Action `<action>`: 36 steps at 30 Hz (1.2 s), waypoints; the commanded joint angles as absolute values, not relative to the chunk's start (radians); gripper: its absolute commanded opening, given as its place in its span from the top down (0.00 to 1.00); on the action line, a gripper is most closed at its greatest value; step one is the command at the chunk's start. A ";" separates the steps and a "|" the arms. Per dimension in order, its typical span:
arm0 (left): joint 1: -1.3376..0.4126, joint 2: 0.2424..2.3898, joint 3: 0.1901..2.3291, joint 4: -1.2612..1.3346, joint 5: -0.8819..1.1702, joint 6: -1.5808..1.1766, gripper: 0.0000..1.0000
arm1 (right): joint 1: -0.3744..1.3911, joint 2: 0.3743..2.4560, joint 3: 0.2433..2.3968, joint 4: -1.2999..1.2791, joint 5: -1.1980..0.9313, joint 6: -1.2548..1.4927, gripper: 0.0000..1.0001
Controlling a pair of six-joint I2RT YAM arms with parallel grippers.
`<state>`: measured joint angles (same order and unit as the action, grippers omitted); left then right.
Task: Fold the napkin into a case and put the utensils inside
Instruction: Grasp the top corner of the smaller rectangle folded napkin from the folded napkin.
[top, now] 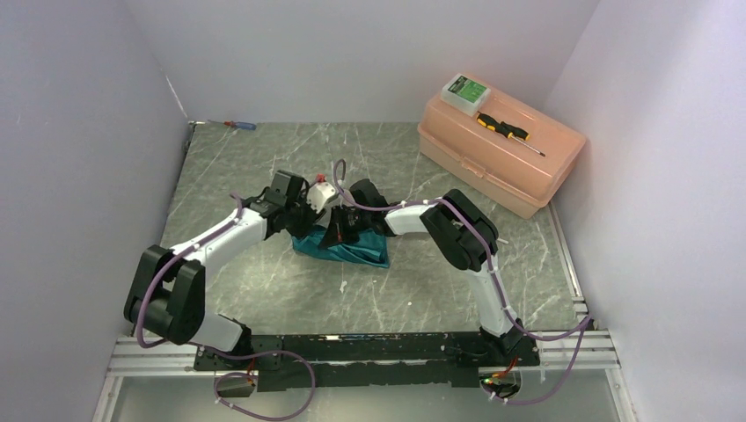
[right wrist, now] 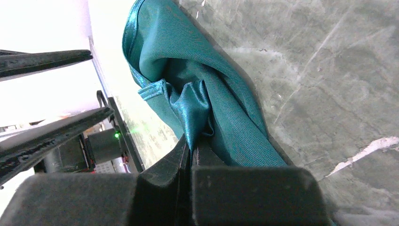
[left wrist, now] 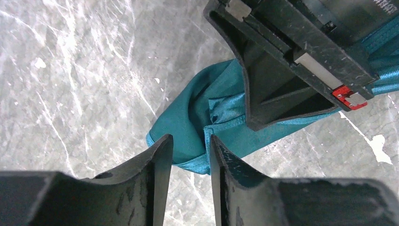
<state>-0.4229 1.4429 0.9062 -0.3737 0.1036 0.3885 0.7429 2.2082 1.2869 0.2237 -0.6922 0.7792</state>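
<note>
Item count, left to right: one red-and-blue screwdriver (top: 239, 125) at the far left edge of the surface (top: 264, 176); one left arm (top: 220, 237); one napkin (top: 343, 249); one right arm (top: 462, 233); one peach toolbox (top: 501, 149) at the far right corner, carrying one green-and-white box (top: 464, 90) and one yellow-and-black screwdriver (top: 506, 130). The napkin lies bunched, not flat, at the centre of the surface, between the two arm ends and partly under them. The left arm rises from its base at the near left, bends at the elbow and reaches forward and right, with its wrist over the left end of the napkin. The left jaws stand narrowly apart; a hemmed fold of the napkin (left wrist: 202, 117) shows in the gap, and contact with the cloth cannot be determined. The right arm rises from its base at the near right, bends at a high elbow and reaches left, with its wrist angled down onto the cloth. The right jaws are closed tight on a gathered fold of the napkin (right wrist: 197, 94), pinching it between both fingertips. The two arm ends stand just beside each other above the cloth.
</note>
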 commanded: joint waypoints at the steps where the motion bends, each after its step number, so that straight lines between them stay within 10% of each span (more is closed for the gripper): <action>1: -0.419 1.430 0.888 -0.398 0.116 0.329 0.57 | 0.752 2.182 1.278 0.164 -0.653 0.771 1.00; 14: -0.417 1.512 0.863 -0.271 0.033 0.288 0.28 | 0.752 2.177 1.273 0.183 -0.666 0.788 1.00; 32: -0.413 1.580 0.840 -0.136 0.002 0.288 0.50 | 0.753 2.181 1.275 0.186 -0.689 0.783 1.00; 36: -0.413 1.582 0.843 -0.138 0.002 0.317 0.70 | 0.752 2.186 1.275 0.184 -0.693 0.784 1.00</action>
<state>-0.4183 1.5776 0.8375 -0.1795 0.0170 0.2996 0.7429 2.2066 1.2865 0.2195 -0.6907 0.7940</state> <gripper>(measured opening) 0.388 0.028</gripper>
